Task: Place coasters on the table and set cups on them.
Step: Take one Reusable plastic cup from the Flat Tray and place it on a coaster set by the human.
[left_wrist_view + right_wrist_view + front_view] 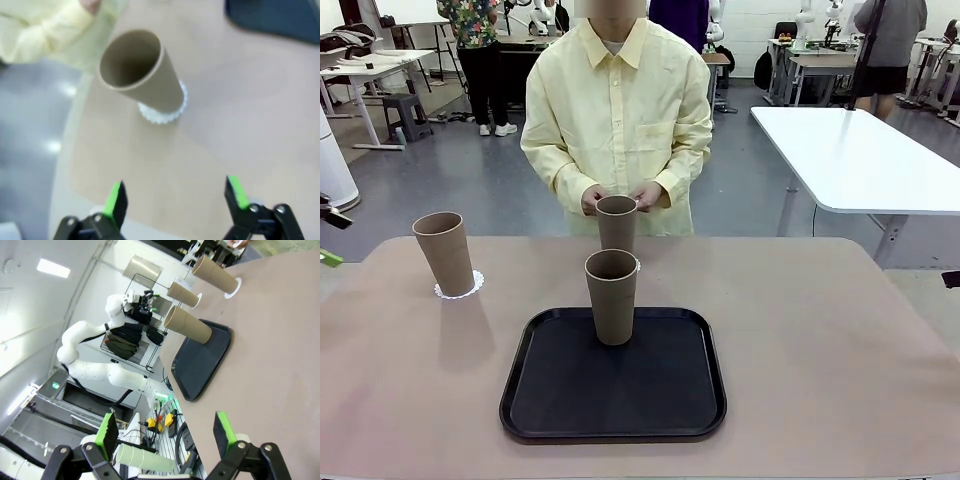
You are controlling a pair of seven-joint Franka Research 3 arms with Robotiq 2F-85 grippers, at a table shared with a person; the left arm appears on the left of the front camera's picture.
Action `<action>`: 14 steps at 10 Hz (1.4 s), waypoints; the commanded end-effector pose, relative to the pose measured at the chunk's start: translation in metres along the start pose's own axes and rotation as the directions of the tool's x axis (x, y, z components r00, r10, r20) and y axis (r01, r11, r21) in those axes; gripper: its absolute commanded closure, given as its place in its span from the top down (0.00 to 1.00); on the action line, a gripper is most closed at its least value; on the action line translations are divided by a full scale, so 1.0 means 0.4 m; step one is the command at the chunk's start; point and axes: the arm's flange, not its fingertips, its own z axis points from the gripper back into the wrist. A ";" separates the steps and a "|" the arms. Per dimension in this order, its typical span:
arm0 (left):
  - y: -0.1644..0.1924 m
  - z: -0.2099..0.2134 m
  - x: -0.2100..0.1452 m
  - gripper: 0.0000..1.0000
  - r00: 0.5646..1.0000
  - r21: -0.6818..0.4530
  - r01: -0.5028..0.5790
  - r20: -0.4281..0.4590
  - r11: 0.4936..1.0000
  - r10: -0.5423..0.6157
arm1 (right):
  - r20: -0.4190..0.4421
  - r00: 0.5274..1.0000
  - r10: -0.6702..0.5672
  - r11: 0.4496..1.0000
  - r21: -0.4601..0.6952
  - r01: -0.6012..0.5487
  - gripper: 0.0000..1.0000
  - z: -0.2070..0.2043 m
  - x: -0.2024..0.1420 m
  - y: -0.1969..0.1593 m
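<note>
One brown cup (445, 252) stands on a white lacy coaster (458, 288) at the table's (840, 340) far left. A second cup (611, 296) stands on the black tray (613, 400). Behind it, a third cup (616, 222) stands near the far edge, with the person's hands (648, 195) behind it and a coaster edge (637, 265) showing at its base. My left gripper (175, 192) hovers open and empty short of the left cup (142, 72) and its coaster (160, 114). My right gripper (165, 432) is open and empty, far from the cups (187, 324).
The person in a yellow shirt (620, 110) stands at the far side. A white-topped table (860, 150) is at the back right. Bare tabletop lies right of the tray and along the front edge. My left arm (100, 365) appears in the right wrist view.
</note>
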 end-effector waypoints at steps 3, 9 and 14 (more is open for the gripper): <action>-0.127 0.071 0.125 1.00 0.992 -0.065 -0.078 -0.102 0.995 0.071 | 0.001 1.000 0.000 1.000 0.000 0.000 1.00 0.001 0.000 0.000; -0.157 0.082 0.178 1.00 0.987 -0.073 -0.057 -0.152 0.996 0.046 | 0.001 1.000 0.000 1.000 0.000 0.000 1.00 0.001 0.000 0.000; -0.157 0.082 0.178 1.00 0.987 -0.073 -0.057 -0.152 0.996 0.046 | 0.001 1.000 0.000 1.000 0.000 0.000 1.00 0.001 0.000 0.000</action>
